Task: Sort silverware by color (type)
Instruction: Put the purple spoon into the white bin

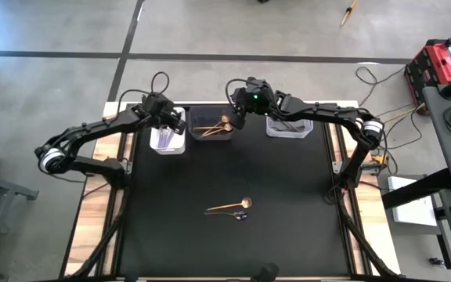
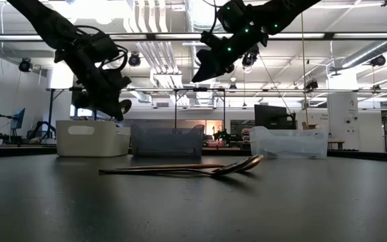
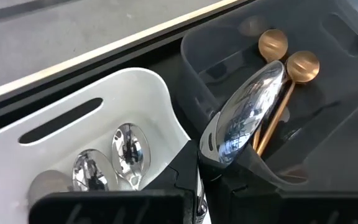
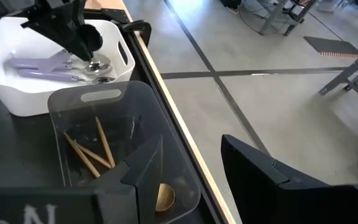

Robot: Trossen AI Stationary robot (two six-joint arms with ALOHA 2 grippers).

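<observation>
My left gripper (image 3: 219, 163) pinches a silver spoon (image 3: 244, 115) (slick, stiff, light); right gripper (image 4: 194, 174) open over dark bin (image 1: 212, 131).

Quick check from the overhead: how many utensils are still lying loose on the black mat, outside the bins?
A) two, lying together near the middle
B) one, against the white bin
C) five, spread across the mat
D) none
A: the high view shows a gold spoon and a darker utensil beside it mid-mat.
</observation>
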